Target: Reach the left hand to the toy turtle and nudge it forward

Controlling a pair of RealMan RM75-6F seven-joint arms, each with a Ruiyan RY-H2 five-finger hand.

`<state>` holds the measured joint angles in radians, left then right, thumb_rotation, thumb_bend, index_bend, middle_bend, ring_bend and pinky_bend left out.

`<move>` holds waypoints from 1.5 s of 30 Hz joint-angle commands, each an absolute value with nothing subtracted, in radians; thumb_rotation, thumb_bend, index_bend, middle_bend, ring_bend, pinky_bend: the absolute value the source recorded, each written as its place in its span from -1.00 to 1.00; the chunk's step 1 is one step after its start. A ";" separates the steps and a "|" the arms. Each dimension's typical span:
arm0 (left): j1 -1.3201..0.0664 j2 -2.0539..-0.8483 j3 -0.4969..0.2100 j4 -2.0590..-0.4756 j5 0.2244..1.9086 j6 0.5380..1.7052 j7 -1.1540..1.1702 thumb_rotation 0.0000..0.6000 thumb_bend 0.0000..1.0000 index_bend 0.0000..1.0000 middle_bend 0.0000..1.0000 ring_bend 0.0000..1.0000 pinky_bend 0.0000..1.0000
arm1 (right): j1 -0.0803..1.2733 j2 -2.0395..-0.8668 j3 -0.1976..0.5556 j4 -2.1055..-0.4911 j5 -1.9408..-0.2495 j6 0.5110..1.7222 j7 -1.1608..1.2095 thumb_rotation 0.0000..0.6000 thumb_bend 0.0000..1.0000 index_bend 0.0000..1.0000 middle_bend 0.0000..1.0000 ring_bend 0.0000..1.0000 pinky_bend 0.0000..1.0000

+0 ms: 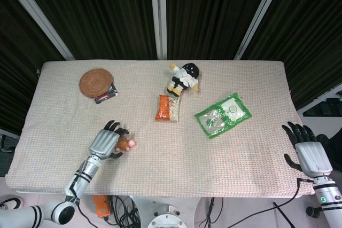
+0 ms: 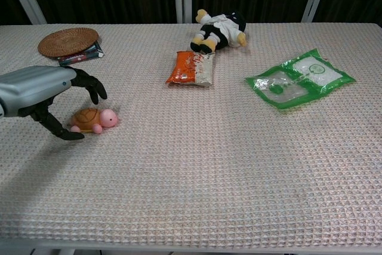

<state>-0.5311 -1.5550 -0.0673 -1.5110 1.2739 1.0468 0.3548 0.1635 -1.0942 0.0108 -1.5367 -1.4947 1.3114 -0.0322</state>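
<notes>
The toy turtle [image 1: 126, 143] [image 2: 93, 119], brown-shelled with a pink head, lies on the table near the front left. My left hand [image 1: 107, 143] [image 2: 43, 90] is right behind and over it, fingers spread. The fingers [image 2: 94, 89] arch above the shell and the thumb lies on the cloth beside the turtle's rear, with no grip on it. My right hand [image 1: 309, 151] hangs with spread fingers off the table's front right corner, holding nothing, seen only in the head view.
A woven round mat [image 1: 96, 81] [image 2: 67, 41] lies on a dark packet [image 1: 107, 94] at the back left. An orange snack bag [image 1: 168, 107] [image 2: 191, 68] and a plush doll [image 1: 184, 78] [image 2: 219, 30] are mid-table, a green packet [image 1: 222, 115] [image 2: 298, 77] to the right.
</notes>
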 commanded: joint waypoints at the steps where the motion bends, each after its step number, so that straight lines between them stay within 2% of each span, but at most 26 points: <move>1: -0.533 -1.555 -0.067 -1.515 1.258 1.042 0.370 1.00 -0.72 -0.44 -0.35 -0.83 -0.84 | 0.164 -1.095 0.010 -1.537 -1.495 1.310 -0.032 1.00 -0.43 -1.00 -1.00 -1.00 -1.00; 4: -0.535 -1.568 -0.070 -1.500 1.249 1.043 0.374 1.00 -0.69 -0.37 -0.29 -0.81 -0.82 | 0.164 -1.095 0.011 -1.536 -1.494 1.311 -0.032 1.00 -0.43 -1.00 -1.00 -1.00 -1.00; 7: -0.535 -1.590 -0.074 -1.474 1.244 1.054 0.381 1.00 -0.57 -0.24 -0.20 -0.75 -0.80 | 0.163 -1.094 0.012 -1.535 -1.492 1.311 -0.030 1.00 -0.44 -1.00 -1.00 -1.00 -1.00; 11: -0.533 -1.621 -0.080 -1.437 1.248 1.083 0.405 1.00 -0.37 0.12 0.12 -0.56 -0.68 | 0.164 -1.095 0.012 -1.532 -1.490 1.307 -0.028 1.00 -0.43 -1.00 -1.00 -1.00 -1.00; 15: -0.530 -1.646 -0.076 -1.400 1.272 1.110 0.408 1.00 -0.35 0.44 0.45 -0.30 -0.50 | 0.165 -1.096 0.012 -1.529 -1.488 1.305 -0.026 1.00 -0.43 -1.00 -1.00 -1.00 -1.00; 21: -0.530 -1.646 -0.073 -1.398 1.269 1.100 0.410 1.00 -0.33 0.57 0.60 -0.10 -0.45 | 0.164 -1.095 0.012 -1.531 -1.490 1.308 -0.026 1.00 -0.44 -1.00 -1.00 -1.00 -1.00; 25: -0.526 -1.644 -0.076 -1.407 1.271 1.108 0.395 1.00 -0.33 0.58 0.61 -0.08 -0.46 | 0.164 -1.094 0.012 -1.532 -1.492 1.309 -0.027 1.00 -0.43 -1.00 -1.00 -1.00 -1.00; 27: -0.524 -1.635 -0.075 -1.418 1.272 1.102 0.379 1.00 -0.37 0.50 0.54 -0.10 -0.47 | 0.164 -1.094 0.012 -1.534 -1.492 1.310 -0.028 1.00 -0.44 -1.00 -1.00 -1.00 -1.00; 28: -0.526 -1.622 -0.070 -1.432 1.263 1.084 0.379 1.00 -0.44 0.33 0.41 -0.17 -0.51 | 0.164 -1.093 0.012 -1.535 -1.492 1.311 -0.029 1.00 -0.44 -1.00 -1.00 -1.00 -1.00; 29: -0.533 -1.595 -0.063 -1.458 1.254 1.051 0.378 1.00 -0.55 0.07 0.20 -0.31 -0.57 | 0.164 -1.093 0.013 -1.536 -1.493 1.311 -0.030 1.00 -0.44 -1.00 -1.00 -1.00 -1.00; 30: -0.538 -1.573 -0.059 -1.480 1.251 1.030 0.374 1.00 -0.69 -0.27 -0.09 -0.53 -0.68 | 0.164 -1.092 0.013 -1.537 -1.493 1.311 -0.031 1.00 -0.44 -1.00 -1.00 -1.00 -1.00; 31: -0.541 -1.556 -0.057 -1.497 1.253 1.023 0.370 1.00 -0.76 -0.43 -0.25 -0.65 -0.73 | 0.165 -1.092 0.013 -1.538 -1.493 1.312 -0.032 1.00 -0.44 -1.00 -1.00 -1.00 -1.00; 32: -0.540 -1.543 -0.055 -1.509 1.261 1.025 0.365 1.00 -0.85 -0.63 -0.49 -0.83 -0.80 | 0.165 -1.092 0.013 -1.540 -1.494 1.312 -0.033 1.00 -0.43 -1.00 -1.00 -1.00 -1.00; 33: -0.535 -1.531 -0.053 -1.521 1.277 1.040 0.356 1.00 -0.89 -0.72 -0.64 -0.93 -0.84 | 0.165 -1.092 0.013 -1.541 -1.494 1.312 -0.036 1.00 -0.43 -1.00 -1.00 -1.00 -1.00; 35: -0.521 -1.511 -0.049 -1.540 1.312 1.078 0.328 1.00 -0.94 -0.80 -0.84 -1.00 -0.88 | 0.166 -1.093 0.013 -1.545 -1.496 1.312 -0.039 1.00 -0.43 -1.00 -1.00 -1.00 -1.00; 38: -0.491 -1.478 -0.039 -1.563 1.357 1.140 0.291 1.00 -0.98 -0.89 -0.99 -1.00 -0.90 | 0.167 -1.094 0.011 -1.556 -1.502 1.313 -0.048 1.00 -0.44 -1.00 -1.00 -1.00 -1.00; 45: -0.352 -1.328 0.025 -1.589 1.503 1.391 0.195 1.00 -0.96 -0.90 -1.00 -1.00 -0.97 | 0.176 -1.108 0.013 -1.576 -1.504 1.306 -0.079 1.00 -0.44 -1.00 -1.00 -1.00 -1.00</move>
